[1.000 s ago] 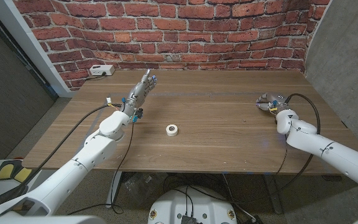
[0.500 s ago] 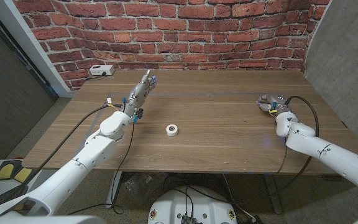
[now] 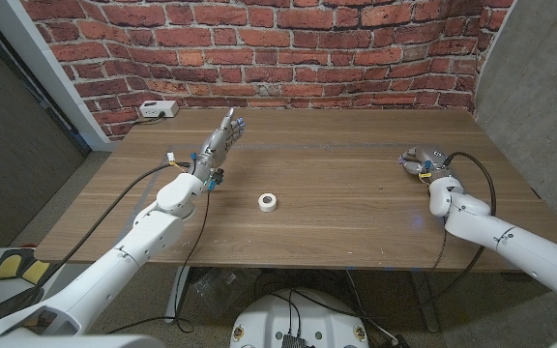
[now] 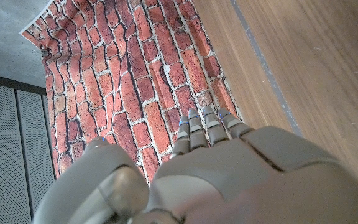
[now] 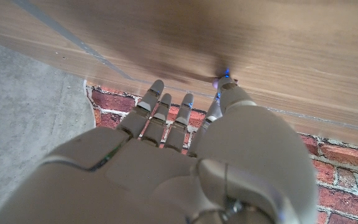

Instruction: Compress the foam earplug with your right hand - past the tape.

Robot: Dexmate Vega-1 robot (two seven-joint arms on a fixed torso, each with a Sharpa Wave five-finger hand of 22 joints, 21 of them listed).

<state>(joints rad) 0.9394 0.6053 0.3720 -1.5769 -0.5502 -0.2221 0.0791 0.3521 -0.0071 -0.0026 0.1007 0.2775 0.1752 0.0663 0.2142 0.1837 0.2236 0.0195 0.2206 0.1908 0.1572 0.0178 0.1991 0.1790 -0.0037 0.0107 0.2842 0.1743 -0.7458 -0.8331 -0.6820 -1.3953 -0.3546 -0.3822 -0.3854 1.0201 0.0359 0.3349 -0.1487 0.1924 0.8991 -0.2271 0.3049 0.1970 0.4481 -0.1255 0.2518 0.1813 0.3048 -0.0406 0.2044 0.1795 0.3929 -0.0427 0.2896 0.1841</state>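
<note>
A red brick wall (image 3: pixel 259 48) runs behind a long brown wooden bench (image 3: pixel 337 227), with a plain grey wall (image 3: pixel 535 77) closing off the robot's right side.

The white left arm (image 3: pixel 148 237) reaches diagonally up over the bench's left part. Its grey left hand (image 3: pixel 220 140) is raised off the wood with straight fingers pointing towards the brick wall. It holds nothing. The left wrist view shows the same left hand (image 4: pixel 216 168) from behind, its fingers (image 4: pixel 205 127) stretched out side by side with the bricks beyond them.

The white right arm (image 3: pixel 501 232) comes in over the bench's right edge. The grey right hand (image 3: pixel 420 159) sits low at the bench surface, well to the right of the middle. In the right wrist view the right hand (image 5: pixel 185 162) has its fingers (image 5: pixel 157 118) extended and slightly spread towards the wood, and the thumb tip reaches the bench close to a dark shadow. I cannot tell whether anything is pressed under it or pinched in it.

A white power strip (image 3: pixel 158 109) lies at the bench's far left corner, against the wall.

A small white roll of tape (image 3: pixel 268 202) lies flat near the middle of the bench, between the two hands and well apart from both.

The foam earplug is too small to make out, so I cannot tell where it is.
</note>
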